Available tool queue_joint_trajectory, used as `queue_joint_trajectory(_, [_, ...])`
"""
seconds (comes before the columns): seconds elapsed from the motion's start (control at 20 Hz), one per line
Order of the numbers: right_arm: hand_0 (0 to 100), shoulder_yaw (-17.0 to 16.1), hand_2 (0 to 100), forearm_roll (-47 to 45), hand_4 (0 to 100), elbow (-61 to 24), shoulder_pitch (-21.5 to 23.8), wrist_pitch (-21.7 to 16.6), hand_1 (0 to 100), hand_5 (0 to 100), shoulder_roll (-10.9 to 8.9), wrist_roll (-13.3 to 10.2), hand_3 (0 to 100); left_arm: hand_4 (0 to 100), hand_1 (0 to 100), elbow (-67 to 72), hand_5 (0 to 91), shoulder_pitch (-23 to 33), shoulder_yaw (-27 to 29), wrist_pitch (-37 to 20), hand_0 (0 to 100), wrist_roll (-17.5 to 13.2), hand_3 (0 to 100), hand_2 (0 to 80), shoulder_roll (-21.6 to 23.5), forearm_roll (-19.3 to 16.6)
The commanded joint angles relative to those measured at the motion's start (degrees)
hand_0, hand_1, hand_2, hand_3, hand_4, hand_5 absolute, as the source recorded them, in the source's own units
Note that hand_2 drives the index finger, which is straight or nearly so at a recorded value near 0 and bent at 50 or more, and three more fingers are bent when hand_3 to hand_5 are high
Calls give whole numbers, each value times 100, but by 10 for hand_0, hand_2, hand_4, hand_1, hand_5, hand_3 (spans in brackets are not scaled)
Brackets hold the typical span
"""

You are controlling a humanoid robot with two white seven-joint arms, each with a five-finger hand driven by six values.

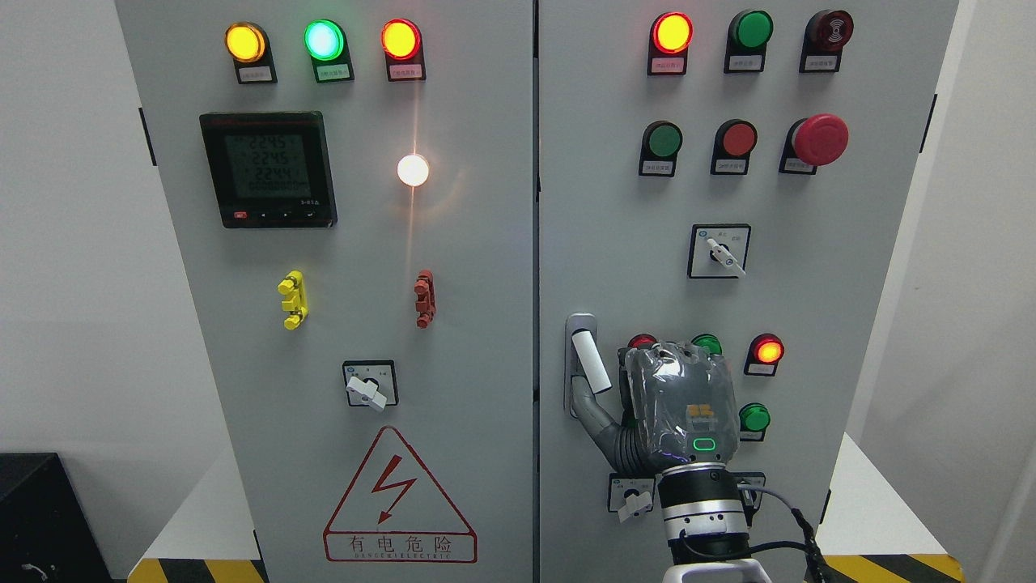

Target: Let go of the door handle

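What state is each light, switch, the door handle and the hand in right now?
Left door's top lamps: amber, green, red, all lit.
Digital meter: on, showing readings.
White lamp: lit.
Right door's top red lamp: lit.
Top green lamp: unlit.
Emergency stop button: cannot tell.
Door handle: tilted out of its plate.
Right hand: a finger at the handle base; grip unclear.
Lower red lamp: lit.

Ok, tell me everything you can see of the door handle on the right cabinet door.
The door handle is a white lever, plastic by its look, on a grey recessed plate near the right door's left edge. It is swung out of the recess, tilted with its free end pointing down and right. The right hand is beside it; one grey finger reaches into the recess just below the lever. Whether that finger actually touches the lever cannot be told.
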Motion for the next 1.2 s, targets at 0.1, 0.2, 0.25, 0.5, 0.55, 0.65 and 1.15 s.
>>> queue_joint_trajectory(0.1, [462, -7, 937, 6, 1000, -23, 13, -9, 423, 1000, -9, 14, 1000, 0, 556, 167, 0, -158, 0, 1, 120, -8, 0, 0, 0, -1])
queue_joint_trajectory(0.2, [459, -7, 937, 6, 1000, -23, 13, -1, 432, 1000, -9, 14, 1000, 0, 556, 167, 0, -150, 0, 1, 120, 1, 0, 0, 0, -2])
queue_joint_trajectory(0.25, [460, -7, 937, 6, 1000, -23, 13, -1, 439, 1000, -9, 5, 1000, 0, 556, 167, 0, -150, 0, 1, 120, 1, 0, 0, 0, -2])
queue_joint_trajectory(0.5, [479, -24, 938, 6, 1000, -50, 13, -9, 439, 1000, -9, 5, 1000, 0, 556, 167, 0, -150, 0, 1, 120, 1, 0, 0, 0, -1])
queue_joint_trajectory(0.55, [486, -24, 938, 6, 1000, -50, 22, -9, 436, 1000, -9, 5, 1000, 0, 556, 167, 0, -150, 0, 1, 120, 1, 0, 0, 0, -2])
queue_joint_trajectory(0.65, [496, -24, 938, 6, 1000, -94, 48, -9, 434, 1000, -9, 5, 1000, 0, 556, 167, 0, -158, 0, 1, 120, 1, 0, 0, 0, -2])
queue_joint_trajectory(1.15, [516, -24, 938, 6, 1000, -129, 57, -9, 430, 1000, -9, -13, 1000, 0, 556, 167, 0, -150, 0, 1, 120, 1, 0, 0, 0, -1])
